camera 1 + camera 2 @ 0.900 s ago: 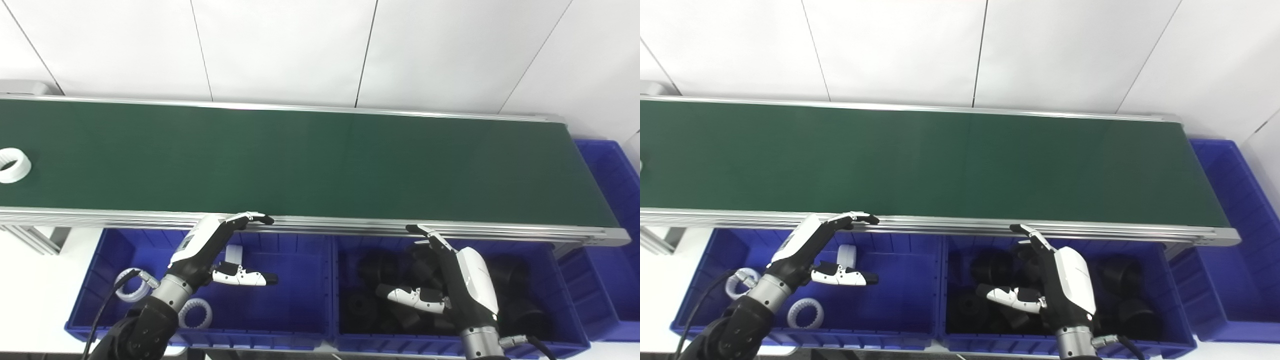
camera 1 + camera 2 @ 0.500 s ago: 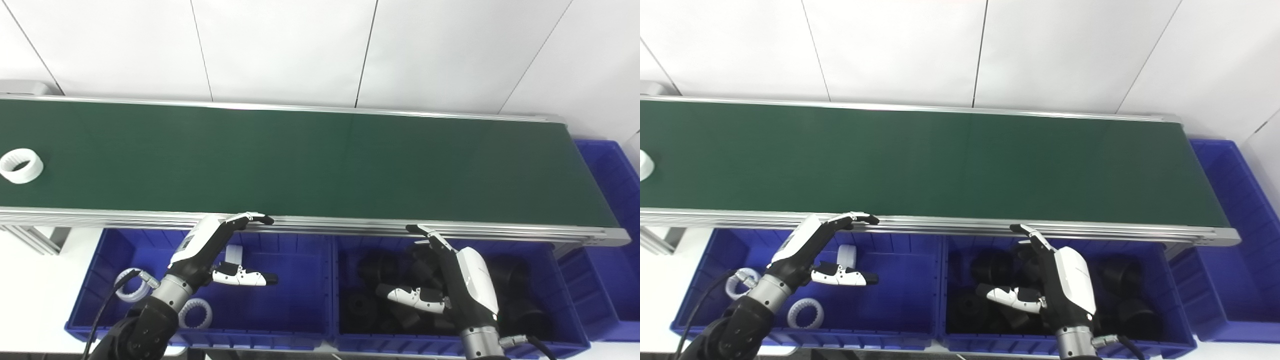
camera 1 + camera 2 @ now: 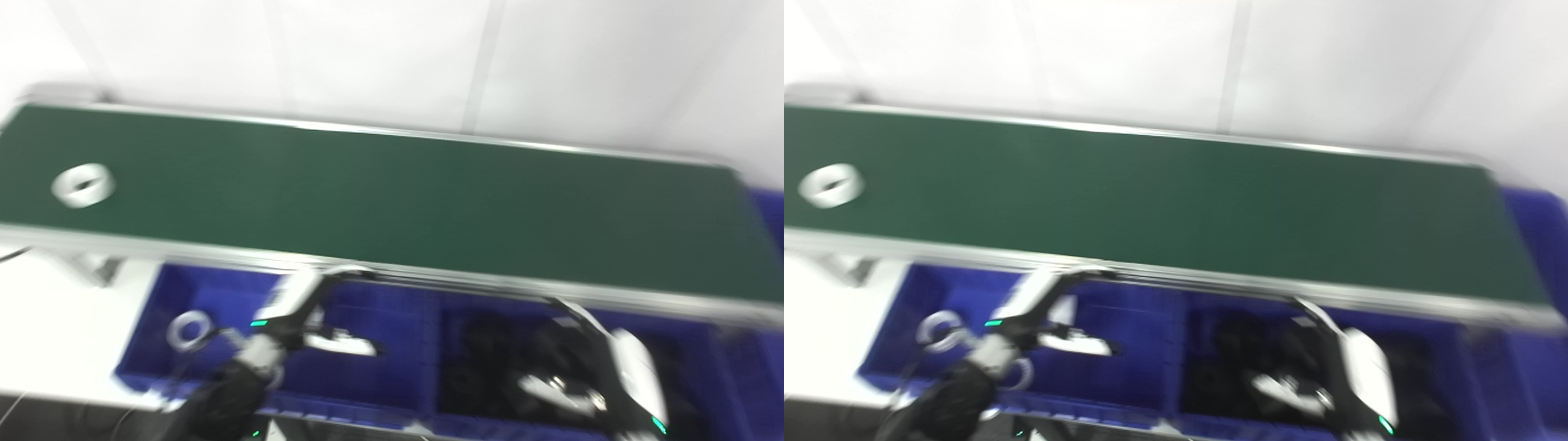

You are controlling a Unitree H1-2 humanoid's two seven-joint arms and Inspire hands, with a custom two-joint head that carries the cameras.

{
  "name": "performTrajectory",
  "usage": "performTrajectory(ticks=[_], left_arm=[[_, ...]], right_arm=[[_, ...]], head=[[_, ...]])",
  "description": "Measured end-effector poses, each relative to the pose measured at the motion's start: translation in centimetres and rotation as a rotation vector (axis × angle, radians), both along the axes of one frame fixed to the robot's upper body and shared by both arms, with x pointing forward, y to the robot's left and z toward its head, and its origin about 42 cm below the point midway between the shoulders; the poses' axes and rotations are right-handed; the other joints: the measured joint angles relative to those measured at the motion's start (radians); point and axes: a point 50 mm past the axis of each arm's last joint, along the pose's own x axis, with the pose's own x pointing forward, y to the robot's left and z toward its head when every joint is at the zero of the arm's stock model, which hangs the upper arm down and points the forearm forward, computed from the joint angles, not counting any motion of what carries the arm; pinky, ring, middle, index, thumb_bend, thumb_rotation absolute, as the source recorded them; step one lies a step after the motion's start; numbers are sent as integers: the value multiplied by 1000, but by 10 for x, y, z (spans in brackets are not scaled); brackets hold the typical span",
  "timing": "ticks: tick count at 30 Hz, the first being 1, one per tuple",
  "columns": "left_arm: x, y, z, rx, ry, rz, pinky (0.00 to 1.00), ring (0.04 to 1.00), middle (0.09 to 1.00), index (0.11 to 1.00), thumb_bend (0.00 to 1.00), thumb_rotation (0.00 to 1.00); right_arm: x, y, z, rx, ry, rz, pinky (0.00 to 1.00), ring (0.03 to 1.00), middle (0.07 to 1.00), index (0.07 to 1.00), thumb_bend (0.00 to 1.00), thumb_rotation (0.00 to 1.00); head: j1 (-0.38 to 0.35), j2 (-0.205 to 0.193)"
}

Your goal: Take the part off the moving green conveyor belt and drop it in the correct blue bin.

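Both views are motion-blurred. A white ring part (image 3: 83, 185) lies on the green conveyor belt (image 3: 392, 202) near its left end; it also shows in the right eye view (image 3: 831, 185). My left hand (image 3: 306, 306) is open and empty above the left blue bin (image 3: 184, 288), fingertips by the belt's near rail. My right hand (image 3: 603, 373) is open and empty above the middle blue bin (image 3: 450, 410), which holds several black parts (image 3: 490, 349). Both hands are far from the ring.
The left bin holds white rings (image 3: 190, 326). A third blue bin (image 3: 1537, 233) stands past the belt's right end. A white wall rises behind the belt. The belt's metal near rail (image 3: 429, 278) runs just above both hands.
The camera has swung left and tilted, blurring the picture. The white ring has travelled right along the belt. Both hands keep their open pose above the bins.
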Motion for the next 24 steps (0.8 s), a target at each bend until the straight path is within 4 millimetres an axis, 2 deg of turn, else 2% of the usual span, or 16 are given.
performTrajectory(ticks=[7, 11, 16, 20, 24], left_arm=[[-2, -7, -10, 6, -4, 9, 929, 870, 825, 772, 843, 431], [-3, -8, -15, 10, -7, 8, 933, 877, 826, 773, 835, 413], [-3, -7, -17, 10, -11, 8, 941, 881, 827, 771, 837, 410], [-4, -6, -22, 13, -1, 14, 923, 878, 826, 768, 844, 411], [-4, -7, -23, 8, -11, 8, 917, 874, 824, 768, 846, 419]], right_arm=[[-1, -1, 2, 11, -8, 0, 583, 629, 642, 796, 759, 116], [-1, -2, 2, 11, -6, 1, 570, 621, 639, 795, 769, 111], [-1, -1, 2, 8, -6, 4, 611, 624, 634, 788, 778, 104], [-2, -1, 1, 5, -4, 3, 622, 629, 633, 792, 782, 102], [-2, 0, 0, 0, 0, 3, 616, 641, 643, 800, 774, 106]], head=[[-6, -35], [-17, -54], [-21, -72], [-9, -110], [-3, -124]])
